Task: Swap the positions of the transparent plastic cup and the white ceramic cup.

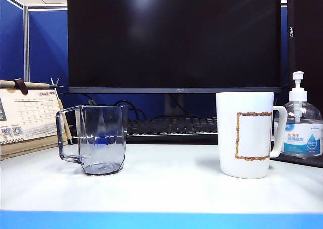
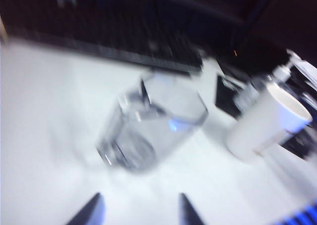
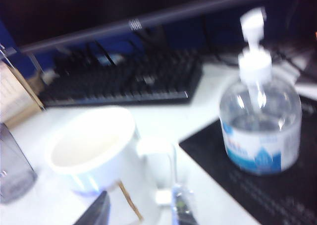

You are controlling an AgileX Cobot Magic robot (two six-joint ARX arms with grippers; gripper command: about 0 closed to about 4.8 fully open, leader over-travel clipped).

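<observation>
The transparent plastic cup [image 1: 101, 138] stands on the left of the white table [image 1: 171, 188], handle to the left. On the right stands the white ceramic cup [image 1: 245, 135], its handle to the right and a golden-brown outline on its side. Neither gripper shows in the exterior view. In the blurred left wrist view my left gripper [image 2: 140, 201] is open and empty, short of the transparent plastic cup [image 2: 148, 131]. My right gripper [image 3: 142, 197] is open; the white ceramic cup [image 3: 94, 150] lies just beyond its fingertips, with its lower side seen between them.
A clear pump bottle [image 1: 301, 128] stands on a black mat [image 3: 277, 185] right of the white cup. A black keyboard [image 1: 171, 125] and a large monitor [image 1: 174, 37] fill the back. A desk calendar [image 1: 28, 115] leans at the far left.
</observation>
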